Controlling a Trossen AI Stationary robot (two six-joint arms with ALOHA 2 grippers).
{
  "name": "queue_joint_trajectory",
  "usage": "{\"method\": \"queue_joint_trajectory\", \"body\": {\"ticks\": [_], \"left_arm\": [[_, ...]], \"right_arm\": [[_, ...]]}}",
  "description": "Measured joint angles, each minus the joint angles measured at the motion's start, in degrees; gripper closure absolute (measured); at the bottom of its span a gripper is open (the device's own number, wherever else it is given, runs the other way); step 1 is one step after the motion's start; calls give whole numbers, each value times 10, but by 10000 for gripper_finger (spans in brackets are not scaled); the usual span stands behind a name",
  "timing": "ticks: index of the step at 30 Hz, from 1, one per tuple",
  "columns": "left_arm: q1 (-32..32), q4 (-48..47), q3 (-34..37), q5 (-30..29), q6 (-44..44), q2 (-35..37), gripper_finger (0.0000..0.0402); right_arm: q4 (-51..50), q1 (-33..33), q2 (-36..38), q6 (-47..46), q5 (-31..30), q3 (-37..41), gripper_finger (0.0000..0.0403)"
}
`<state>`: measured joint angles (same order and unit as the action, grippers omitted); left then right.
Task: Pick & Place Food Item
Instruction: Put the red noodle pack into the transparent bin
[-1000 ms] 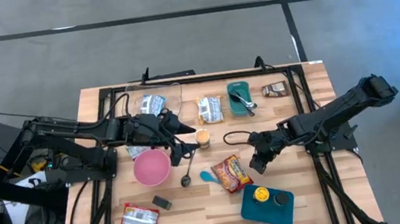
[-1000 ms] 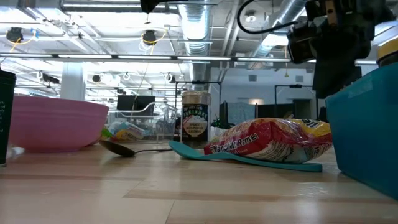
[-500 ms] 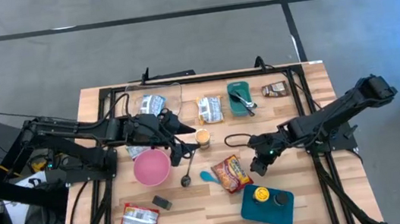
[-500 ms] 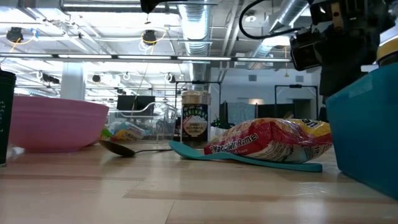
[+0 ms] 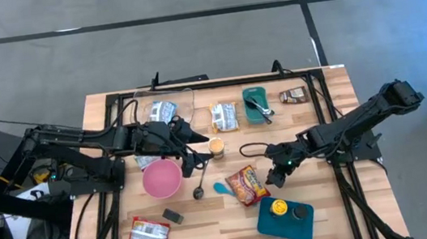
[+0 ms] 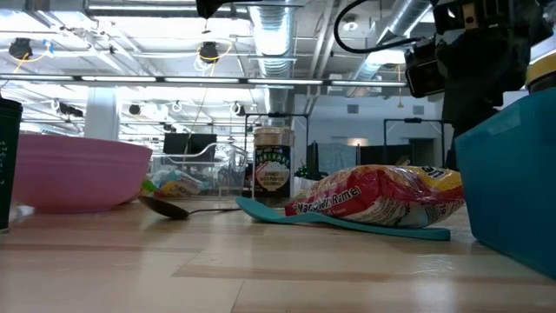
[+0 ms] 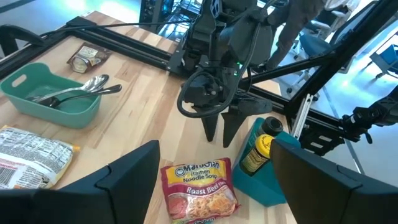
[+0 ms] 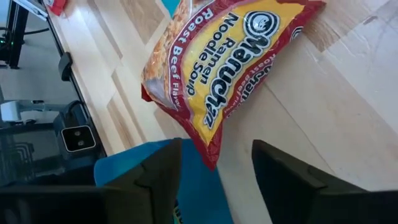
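Hovering just beside the Maruchan ramen packet [image 5: 247, 184], the right gripper [image 5: 275, 175] stands with fingers spread, holding nothing; the packet lies flat on the table [image 5: 338, 206] beside the teal bin [image 5: 284, 217]. Risk: one finger descending onto the slick wrapper would shove it aside. The left gripper [image 5: 189, 165] waits, jaws wide, near the pink bowl [image 5: 162, 178].

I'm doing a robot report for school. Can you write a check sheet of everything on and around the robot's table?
Surface: wooden table, dry, nothing spilled.
Job's things: ramen packet lying flat mid-table; pink bowl left of it.
Clutter: metal spoon, blue spoon, small jar, teal tray of cutlery, foil packets, teal bin holding a yellow-capped bottle.
Grippers: right gripper open, empty, fingers pointing down beside the ramen packet; left gripper open, empty, near the pink bowl.
Cables: black cable looping by the right arm.
Surroundings: grey floor, chairs and equipment on it.
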<state>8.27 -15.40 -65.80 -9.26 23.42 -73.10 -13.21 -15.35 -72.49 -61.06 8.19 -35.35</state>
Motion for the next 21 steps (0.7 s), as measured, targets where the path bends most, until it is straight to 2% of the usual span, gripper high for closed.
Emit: {"method": "queue_joint_trajectory", "body": {"ticks": [4, 12, 21], "left_arm": [[0, 0, 0, 0, 0, 0, 101], [0, 0, 0, -2, 0, 0, 101], [0, 0, 0, -2, 0, 0, 101]], "right_arm": [[0, 0, 0, 1, -11, 0, 204], [3, -1, -4, 1, -16, 0, 219], [75, -11, -103, -5, 16, 0, 220]]}}
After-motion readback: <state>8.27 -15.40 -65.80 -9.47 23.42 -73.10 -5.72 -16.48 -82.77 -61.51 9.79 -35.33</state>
